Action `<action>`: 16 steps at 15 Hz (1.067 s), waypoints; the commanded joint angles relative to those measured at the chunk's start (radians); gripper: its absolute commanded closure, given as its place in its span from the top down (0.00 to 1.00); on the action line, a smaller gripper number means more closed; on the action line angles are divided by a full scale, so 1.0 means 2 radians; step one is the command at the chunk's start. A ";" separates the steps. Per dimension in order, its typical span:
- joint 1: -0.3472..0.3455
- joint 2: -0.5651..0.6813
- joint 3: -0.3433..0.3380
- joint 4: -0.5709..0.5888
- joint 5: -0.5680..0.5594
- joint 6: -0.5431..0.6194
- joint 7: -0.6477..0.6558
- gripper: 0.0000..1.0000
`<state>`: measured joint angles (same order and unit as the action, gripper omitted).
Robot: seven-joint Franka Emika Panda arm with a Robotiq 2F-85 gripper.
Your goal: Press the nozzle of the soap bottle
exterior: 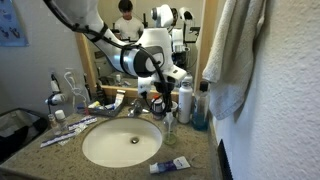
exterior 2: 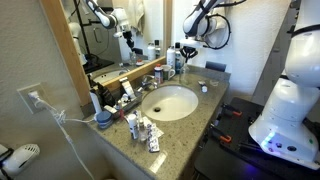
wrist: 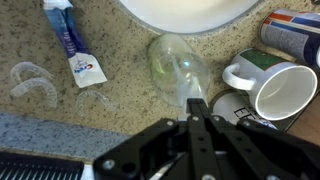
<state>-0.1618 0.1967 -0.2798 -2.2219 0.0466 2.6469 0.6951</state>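
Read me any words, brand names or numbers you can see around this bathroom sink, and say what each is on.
None can be read.
Toothpaste tube: printing too blurred to read.
Container behind the mug: label too blurred.
Soap bottle: no label visible.

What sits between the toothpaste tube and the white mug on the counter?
The clear soap bottle stands between toothpaste tube and mug, as the wrist view shows.

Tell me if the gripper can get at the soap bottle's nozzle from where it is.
Probably yes. In the wrist view the gripper hangs right over the clear soap bottle, jaws apparently closed, with nothing between them. The mug stands close beside the bottle, but off to the side.
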 commanded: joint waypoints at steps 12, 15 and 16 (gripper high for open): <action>0.003 0.039 0.004 -0.027 0.006 0.011 0.000 0.00; 0.002 0.040 0.005 -0.030 0.009 0.012 -0.002 0.00; 0.002 0.040 0.006 -0.031 0.011 0.012 -0.003 0.00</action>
<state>-0.1606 0.2011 -0.2796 -2.2228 0.0465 2.6472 0.6944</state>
